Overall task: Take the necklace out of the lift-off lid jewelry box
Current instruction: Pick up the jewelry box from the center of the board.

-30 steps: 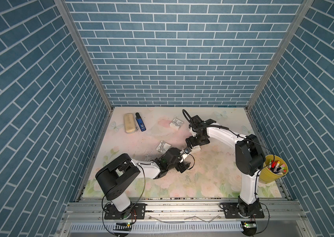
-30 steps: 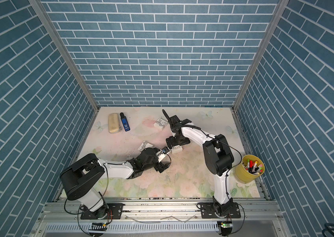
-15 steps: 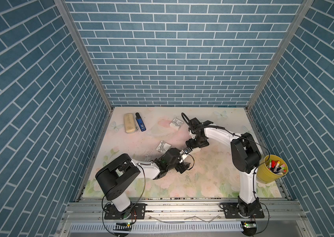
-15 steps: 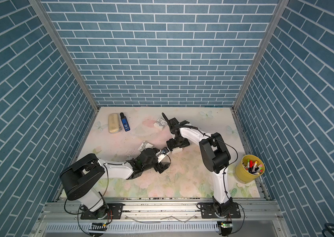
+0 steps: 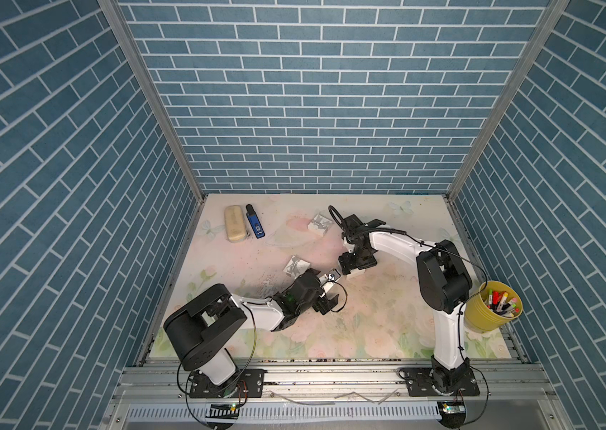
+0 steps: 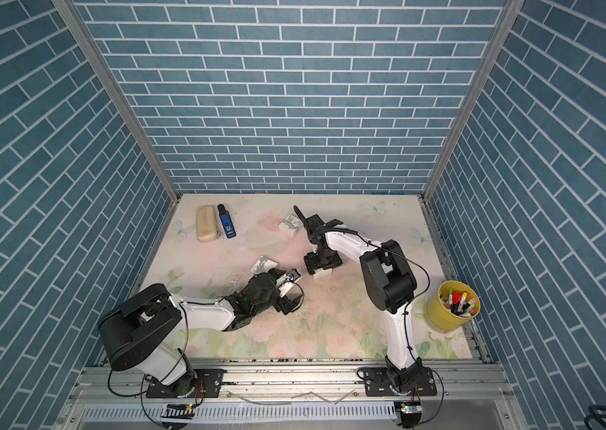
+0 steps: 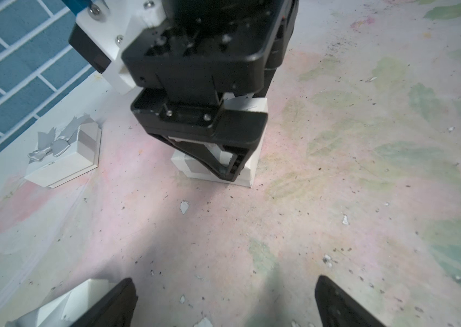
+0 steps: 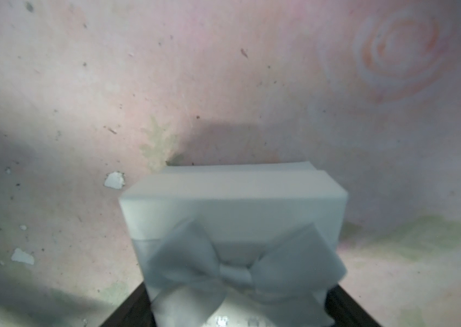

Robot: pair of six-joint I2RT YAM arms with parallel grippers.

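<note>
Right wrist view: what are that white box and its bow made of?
The box looks like matte white cardboard: crisp flat faces, stepped lid edge. The bow seems satin ribbon: soft folds, slight grey sheen. Blur leaves both uncertain.

- Left arm (image 5: 256, 316): white link shells, black joint housings, thin black cable (image 5: 343, 298) looped alongside, small green light (image 5: 288, 298) near the wrist.
- Right arm (image 5: 394, 242): same white-and-black build, with its own black lead (image 5: 477, 268) arching clear of the links.
- Left hand (image 7: 223, 305): black, tapered fingers.
- Right hand (image 5: 351, 268): black, angular, silver screws (image 7: 169, 113); white bracket (image 7: 116, 70) behind.
- Base plates (image 5: 253, 381): black, bolted.
</note>
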